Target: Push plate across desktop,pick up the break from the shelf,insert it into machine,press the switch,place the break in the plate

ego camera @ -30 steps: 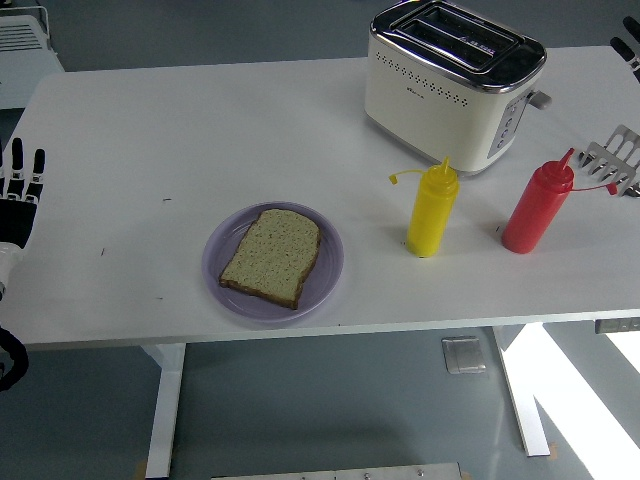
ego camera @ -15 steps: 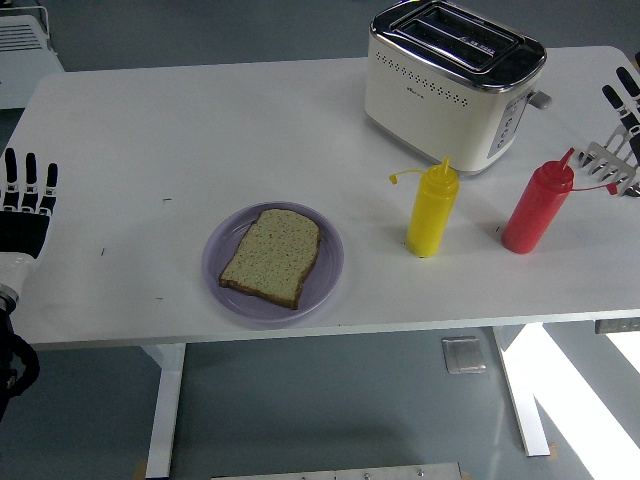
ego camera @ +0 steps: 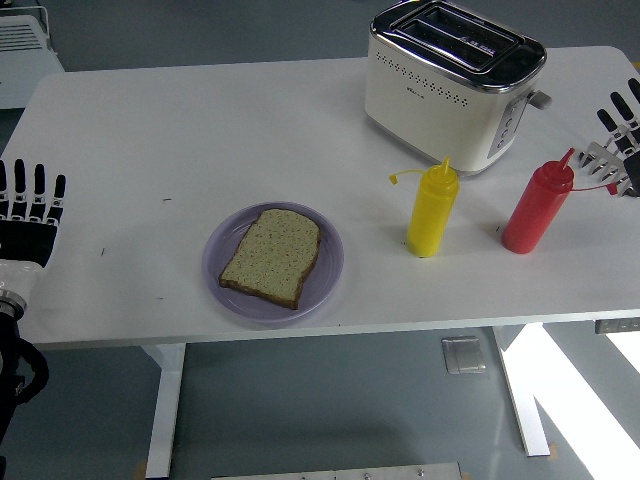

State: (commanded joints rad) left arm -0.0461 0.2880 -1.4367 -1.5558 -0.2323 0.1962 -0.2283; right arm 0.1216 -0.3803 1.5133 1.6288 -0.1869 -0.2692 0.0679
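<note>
A slice of brown bread (ego camera: 272, 257) lies flat on a lilac plate (ego camera: 220, 276) near the table's front middle. A cream and chrome toaster (ego camera: 450, 85) stands at the back right, its two top slots empty and its lever (ego camera: 540, 99) on the right side. My left hand (ego camera: 30, 215) is at the left edge over the table, fingers straight and spread, holding nothing. My right hand (ego camera: 623, 122) shows at the right edge with fingers extended, above a metal rack (ego camera: 612, 165), holding nothing.
A yellow squeeze bottle (ego camera: 432, 210) and a red squeeze bottle (ego camera: 538, 207) stand in front of the toaster, between the plate and the rack. A white cart (ego camera: 25, 45) stands off the table at the top left.
My left hand has moved down and slightly right along the left edge. My right hand has come down from the top right corner towards the metal rack.
</note>
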